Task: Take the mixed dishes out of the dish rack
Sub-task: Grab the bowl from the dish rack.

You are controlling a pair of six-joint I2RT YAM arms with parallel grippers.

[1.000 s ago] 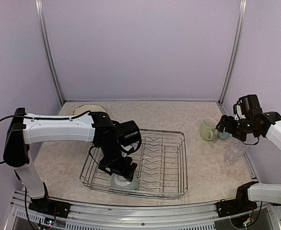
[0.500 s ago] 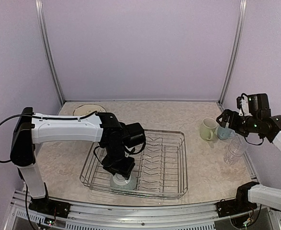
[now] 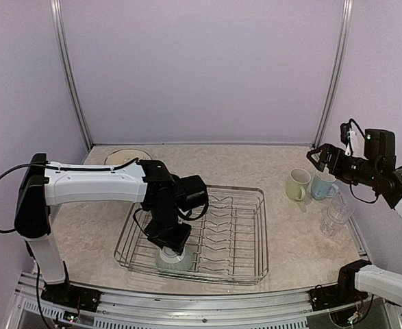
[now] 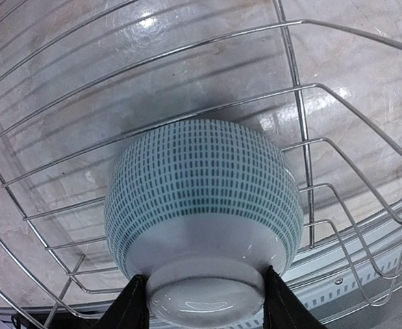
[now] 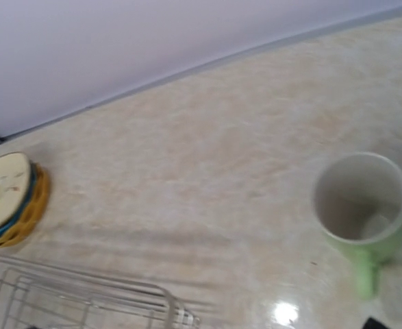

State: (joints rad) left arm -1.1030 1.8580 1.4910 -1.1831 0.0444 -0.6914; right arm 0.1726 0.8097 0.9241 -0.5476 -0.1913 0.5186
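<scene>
The pale grey-green bowl (image 4: 204, 199), with dark dashes, lies upside down in the near left part of the dish rack (image 3: 255, 233). My left gripper (image 4: 206, 303) is down in the rack, and its fingers (image 4: 135, 305) press both sides of the bowl's foot ring. In the top view this gripper (image 3: 174, 247) covers only part of the bowl (image 3: 176, 261). My right gripper (image 3: 317, 156) is open and empty, raised above the pale green mug (image 3: 298, 184) and the light blue mug (image 3: 322, 186). A clear glass (image 3: 336, 215) stands near them. The green mug (image 5: 361, 205) stands upright on the table.
A stack of plates (image 3: 127, 156), yellow and blue with a cream one on top, sits at the far left and also shows in the right wrist view (image 5: 9, 199). The rack's far corner (image 5: 84, 295) shows there too. Metal frame posts (image 3: 331, 75) stand at the back corners.
My right gripper has lifted up and back from the light blue mug, which now stands alone beside the green mug. My left gripper shifted slightly right and settled on the bowl.
</scene>
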